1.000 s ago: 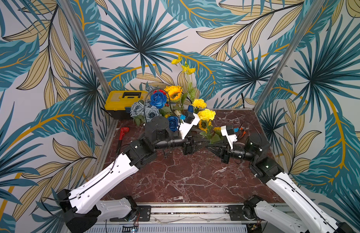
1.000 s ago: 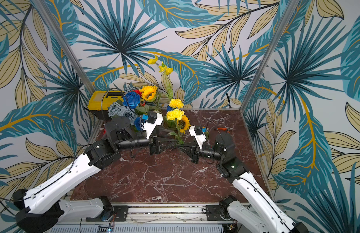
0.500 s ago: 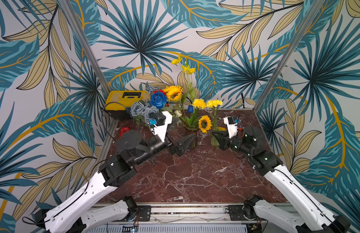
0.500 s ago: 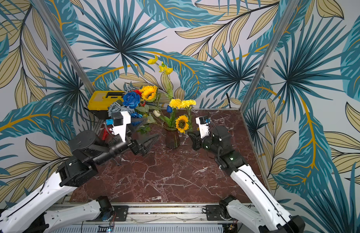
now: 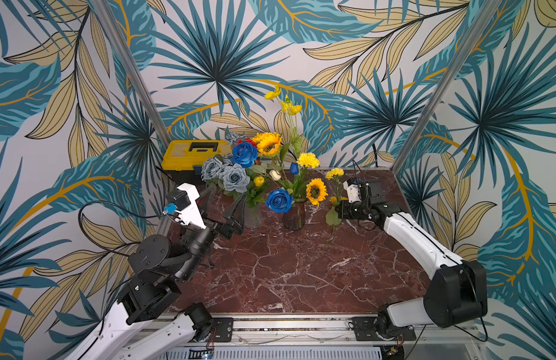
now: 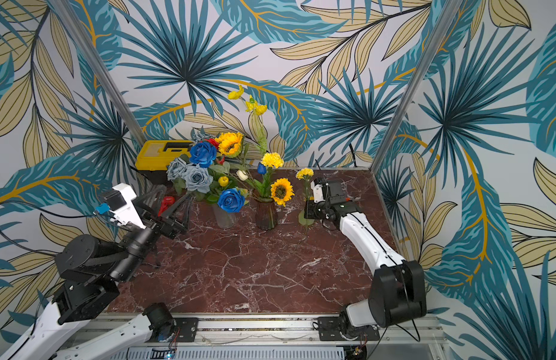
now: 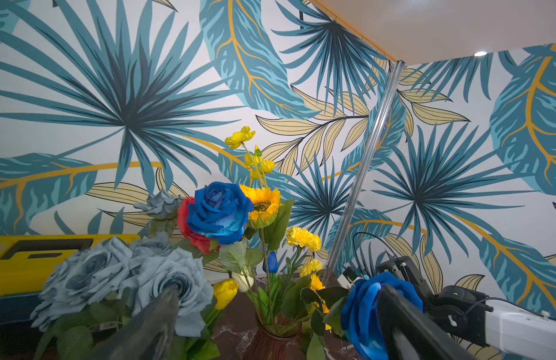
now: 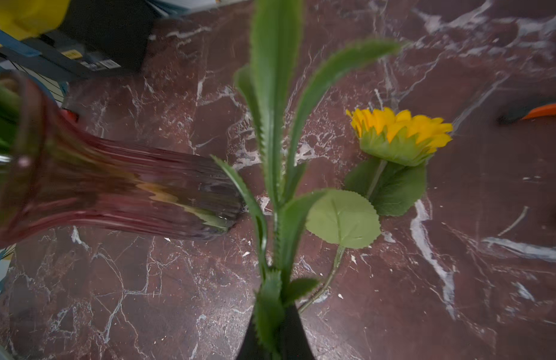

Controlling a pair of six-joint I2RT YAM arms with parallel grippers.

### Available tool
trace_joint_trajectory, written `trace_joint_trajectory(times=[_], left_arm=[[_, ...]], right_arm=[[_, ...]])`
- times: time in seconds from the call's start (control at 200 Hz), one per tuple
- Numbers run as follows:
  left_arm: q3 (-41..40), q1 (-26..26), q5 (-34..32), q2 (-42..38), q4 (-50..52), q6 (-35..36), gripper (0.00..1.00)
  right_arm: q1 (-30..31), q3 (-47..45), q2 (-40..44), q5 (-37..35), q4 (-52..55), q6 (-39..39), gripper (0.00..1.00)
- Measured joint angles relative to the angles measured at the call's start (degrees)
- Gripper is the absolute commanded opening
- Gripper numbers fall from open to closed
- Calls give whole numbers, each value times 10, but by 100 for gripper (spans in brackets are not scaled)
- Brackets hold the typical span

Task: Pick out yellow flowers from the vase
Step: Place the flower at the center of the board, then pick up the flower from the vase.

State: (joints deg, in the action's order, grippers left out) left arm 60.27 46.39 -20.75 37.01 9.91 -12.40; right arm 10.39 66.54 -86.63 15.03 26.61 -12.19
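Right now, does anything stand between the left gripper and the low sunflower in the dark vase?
Yes. The clear vase and the lower blue rose sit between the open left gripper and that sunflower; a straight reach looks blocked.

The right end effector [image 8: 274,324] pinches a leafy green stem [image 8: 272,131]. A ribbed reddish vase [image 8: 114,190] stands just beside that stem; a yellow sunflower [image 8: 401,131] lies on the table [image 8: 457,249] at the stem's other side.
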Motion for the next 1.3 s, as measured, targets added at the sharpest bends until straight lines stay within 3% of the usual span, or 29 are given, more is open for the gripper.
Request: trace_joint_trajectory(times=[0.195, 0.35, 0.571, 0.761, 0.886, 1.051, 1.297], left_arm=[[9, 0, 10, 26, 16, 5, 99], [11, 0, 6, 28, 21, 16, 99], [11, 0, -29, 18, 23, 22, 99], [9, -3, -44, 16, 23, 33, 99], [0, -11, -58, 19, 23, 36, 99], [-23, -24, -70, 28, 23, 34, 99], [-46, -36, -86, 43, 23, 24, 99]], right_arm=[[-5, 40, -88, 24, 40, 0, 0], [-13, 44, -109, 26, 64, 0, 0], [-17, 47, -118, 27, 80, 0, 9], [-17, 47, -119, 28, 84, -4, 36], [-17, 47, -114, 26, 89, -2, 42], [-17, 47, -50, 12, 101, -5, 48], [-18, 32, 140, 8, 30, -15, 53]])
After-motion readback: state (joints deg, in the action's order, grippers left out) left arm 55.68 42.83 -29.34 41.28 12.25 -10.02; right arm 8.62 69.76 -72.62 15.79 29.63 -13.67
